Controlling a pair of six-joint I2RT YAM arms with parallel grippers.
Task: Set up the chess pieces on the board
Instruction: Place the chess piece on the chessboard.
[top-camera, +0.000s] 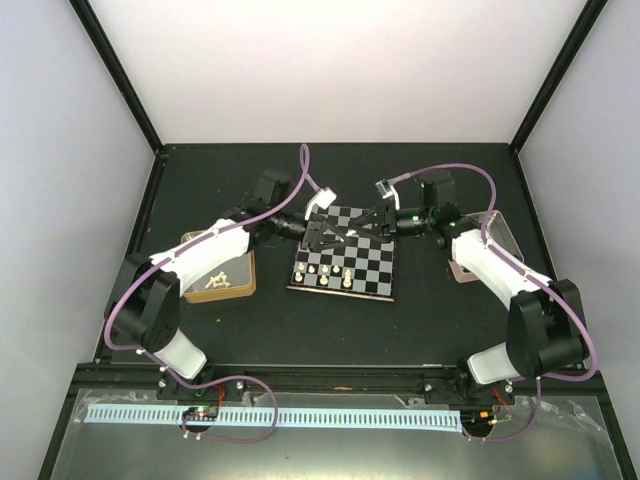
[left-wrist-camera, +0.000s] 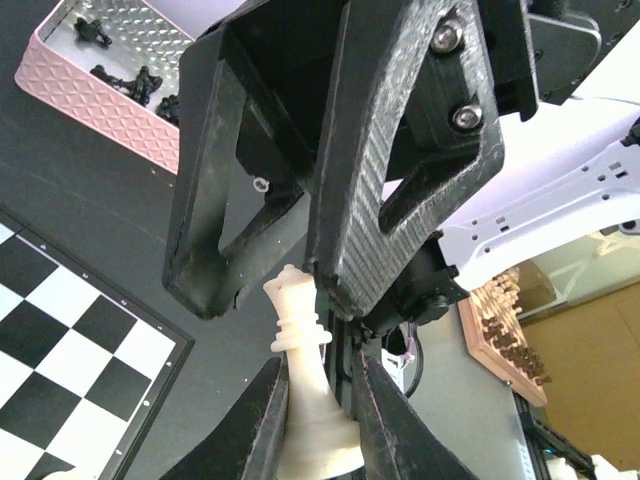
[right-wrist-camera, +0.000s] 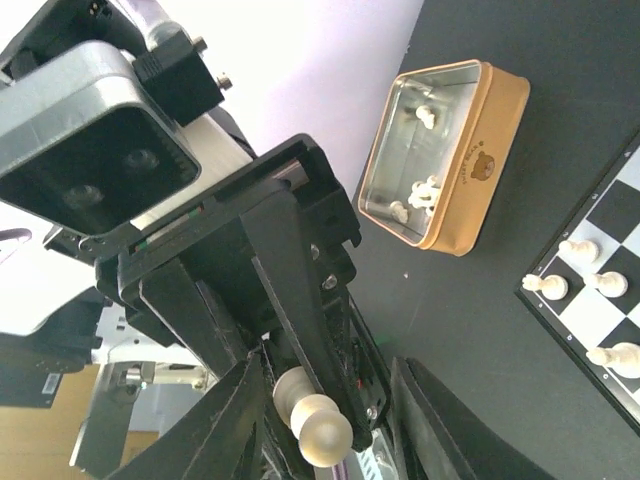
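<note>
Clenching the left jaws on the base of a cream-white chess piece (left-wrist-camera: 300, 390), seemingly a queen, midair above the board's (top-camera: 365, 262) middle. Holding the right jaws released around its head. Risking a drop and roll across the desk (top-camera: 420, 330) by loosening the left before pinching with the right.

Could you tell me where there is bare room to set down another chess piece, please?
Free: the board's near-right squares, right of the white pieces; also the table along its near edge. Crowded: its middle, where left gripper and right gripper meet.
</note>
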